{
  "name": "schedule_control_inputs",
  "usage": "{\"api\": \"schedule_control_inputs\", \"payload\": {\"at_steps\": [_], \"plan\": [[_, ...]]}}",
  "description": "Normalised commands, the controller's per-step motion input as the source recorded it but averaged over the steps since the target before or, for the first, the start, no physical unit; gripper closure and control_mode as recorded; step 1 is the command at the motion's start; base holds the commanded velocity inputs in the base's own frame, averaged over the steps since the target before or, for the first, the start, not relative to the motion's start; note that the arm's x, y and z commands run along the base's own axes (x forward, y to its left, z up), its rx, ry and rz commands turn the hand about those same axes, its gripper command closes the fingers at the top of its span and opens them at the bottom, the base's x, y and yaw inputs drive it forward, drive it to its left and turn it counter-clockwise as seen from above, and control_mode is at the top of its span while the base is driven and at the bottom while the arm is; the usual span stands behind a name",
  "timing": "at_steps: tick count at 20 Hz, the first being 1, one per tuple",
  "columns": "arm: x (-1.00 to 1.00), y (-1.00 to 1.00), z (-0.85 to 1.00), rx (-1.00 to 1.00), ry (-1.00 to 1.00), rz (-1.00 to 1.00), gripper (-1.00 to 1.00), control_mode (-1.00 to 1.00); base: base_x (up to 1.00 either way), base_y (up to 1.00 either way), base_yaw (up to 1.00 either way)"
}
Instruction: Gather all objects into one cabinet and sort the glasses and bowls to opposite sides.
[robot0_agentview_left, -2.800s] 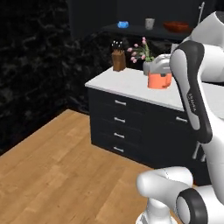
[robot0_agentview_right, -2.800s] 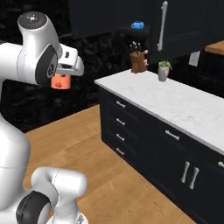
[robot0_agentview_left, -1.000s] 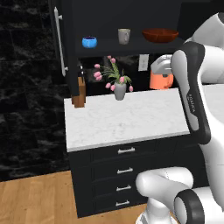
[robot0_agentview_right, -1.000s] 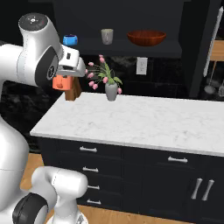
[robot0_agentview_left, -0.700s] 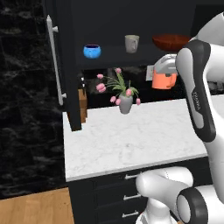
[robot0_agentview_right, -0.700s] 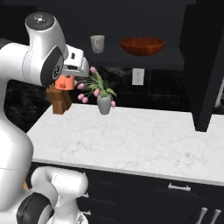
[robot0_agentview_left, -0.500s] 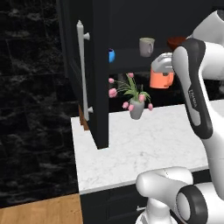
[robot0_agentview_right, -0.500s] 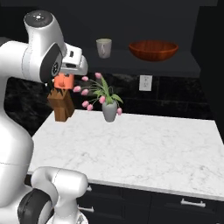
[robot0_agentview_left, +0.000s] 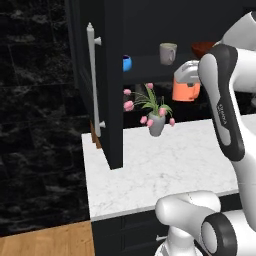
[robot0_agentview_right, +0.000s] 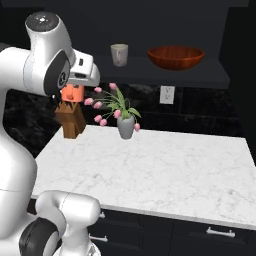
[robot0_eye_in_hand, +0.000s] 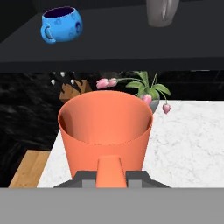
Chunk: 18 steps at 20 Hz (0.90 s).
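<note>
My gripper (robot0_agentview_left: 186, 85) is shut on the orange cup (robot0_agentview_left: 186, 92), holding it in the air just below the dark shelf (robot0_agentview_right: 200, 70) of the open black cabinet. In the hand view the orange cup (robot0_eye_in_hand: 105, 131) sits upright between my fingers, with the gripper (robot0_eye_in_hand: 110, 177) clamped at its near side. On the shelf stand the small blue mug (robot0_eye_in_hand: 62, 24) at the left, the grey-beige mug (robot0_agentview_right: 119, 54) near the middle and the wide red-brown bowl (robot0_agentview_right: 175, 57) at the right. The cabinet door (robot0_agentview_left: 112, 85) stands open, its silver bar handle (robot0_agentview_left: 91, 80) facing me.
A vase of pink tulips (robot0_agentview_right: 125, 125) and a wooden knife block (robot0_agentview_right: 70, 120) stand on the white marble counter (robot0_agentview_right: 165, 170) under the shelf. The open door's edge juts out over the counter's left end. Black drawers run below the counter.
Both base views have swung and closed in on the counter and open cabinet: the camera moved. The orange cup stays in my gripper, now just below the shelf.
</note>
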Motion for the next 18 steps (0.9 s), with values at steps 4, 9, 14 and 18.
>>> {"api": "schedule_control_inputs", "payload": {"at_steps": [4, 9, 14, 18], "plan": [[0.00, 0.00, 0.00, 0.00, 0.00, 0.00, 1.00, 1.00, 0.35, 0.00, 0.00], [0.00, 0.00, 0.00, 0.00, 0.00, 0.00, 1.00, 1.00, 0.13, 0.00, 0.00], [0.00, 0.00, 0.00, 0.00, 0.00, 0.00, 1.00, 1.00, 0.09, 0.00, 0.00], [0.01, 0.00, 0.00, 0.00, -0.05, -0.01, 1.00, -1.00, 0.07, 0.00, 0.00]]}}
